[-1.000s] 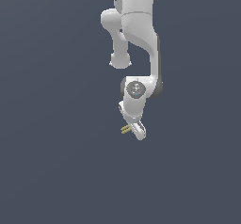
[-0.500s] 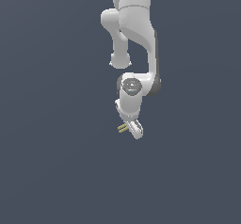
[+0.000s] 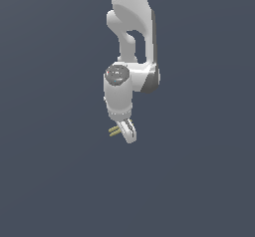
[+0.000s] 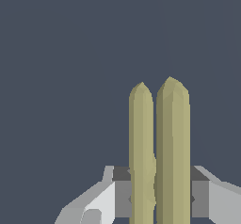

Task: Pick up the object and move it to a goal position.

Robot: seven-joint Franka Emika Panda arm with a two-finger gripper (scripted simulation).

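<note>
While the gripper (image 3: 127,131) is clamped on the stick (image 3: 114,130), which juts toward nine o'clock in the exterior view, the hold looks shallow; a quick swing to the goal could twist it loose.

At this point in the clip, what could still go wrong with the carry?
The olive-yellow piece sits between the tool's fingers with most of its length sticking out past them, so the hold looks short. A quick swing might let it pivot or slip out. In the exterior view the protruding ends are thin, and no goal marker is visible, so placement can't be checked.
</note>
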